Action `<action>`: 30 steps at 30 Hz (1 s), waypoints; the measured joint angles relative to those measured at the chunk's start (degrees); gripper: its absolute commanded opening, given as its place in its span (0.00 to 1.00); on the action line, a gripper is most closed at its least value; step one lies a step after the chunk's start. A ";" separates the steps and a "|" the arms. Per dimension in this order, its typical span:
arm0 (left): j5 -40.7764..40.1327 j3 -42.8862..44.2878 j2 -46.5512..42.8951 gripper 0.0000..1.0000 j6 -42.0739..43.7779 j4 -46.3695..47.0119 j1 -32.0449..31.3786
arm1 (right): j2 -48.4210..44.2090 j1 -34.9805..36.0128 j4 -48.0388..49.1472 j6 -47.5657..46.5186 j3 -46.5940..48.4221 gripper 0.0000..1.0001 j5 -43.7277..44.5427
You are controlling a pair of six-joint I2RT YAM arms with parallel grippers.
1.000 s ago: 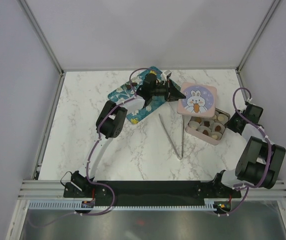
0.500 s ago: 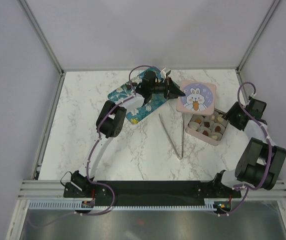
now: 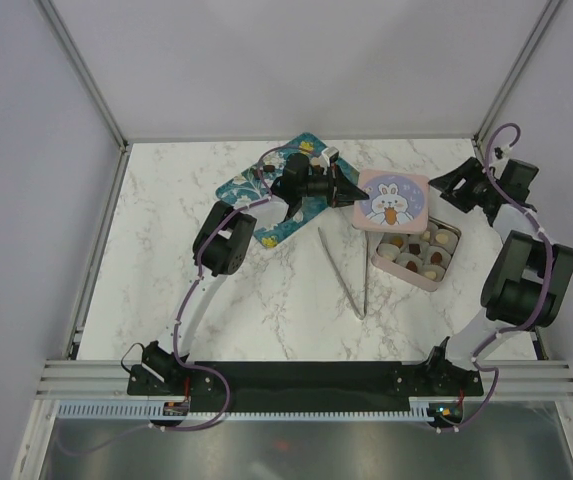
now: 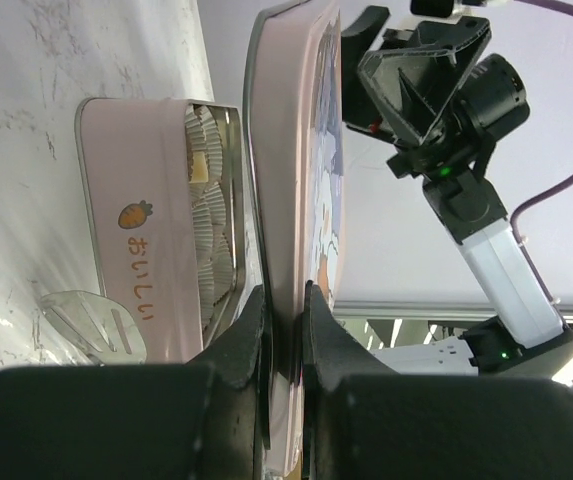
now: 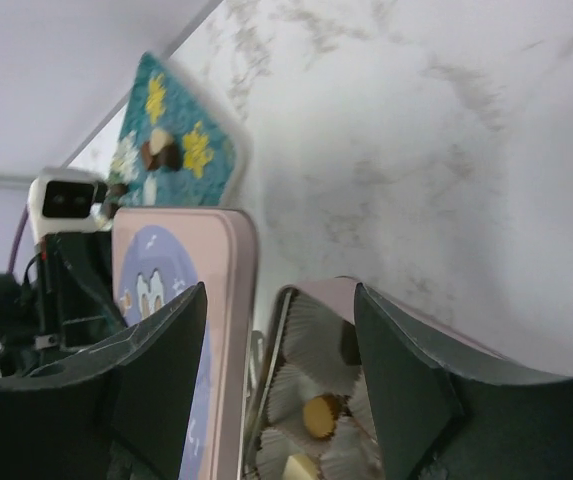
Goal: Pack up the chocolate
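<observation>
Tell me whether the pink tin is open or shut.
Open. The left end effector holds the lid by its edge, apart from the pink tin, and the chocolate in paper cups shows inside.

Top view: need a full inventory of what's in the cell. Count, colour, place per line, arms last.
chocolate: several, brown and cream, in the tin's cups; at least one on the tray's far end
tin: 1, pink, right of centre, open
paper cups: several, white, inside the tin
lid: 1, pink with rabbit picture, tilted at the tin's far-left edge
tongs: 1, metal, lying mid-table
tray: 1, teal with flowers, far left of centre, partly under the left arm
table: 1, white marble
left gripper: shut on the lid's edge
right gripper: open, empty, far right
</observation>
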 measured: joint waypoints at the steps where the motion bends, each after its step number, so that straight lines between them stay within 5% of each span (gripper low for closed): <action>1: -0.04 0.00 0.00 0.02 -0.26 0.09 -0.02 | 1.38 0.76 0.76 0.48 0.26 0.69 -1.90; 7: 0.09 0.31 0.00 0.02 -1.25 -0.63 -0.22 | 8.39 5.35 3.10 3.23 1.90 0.67 -10.78; 16: 0.63 6.80 1.86 0.03 -0.07 -7.06 -0.11 | 12.24 5.57 15.32 17.31 2.58 0.14 -18.58; 19: 0.81 7.28 2.38 0.17 -0.59 -9.22 0.02 | 12.76 5.68 18.51 18.18 2.45 0.00 -20.31; 30: -0.07 5.42 1.40 0.55 3.78 -14.95 1.20 | 12.70 6.32 24.26 21.51 -0.52 0.00 -19.76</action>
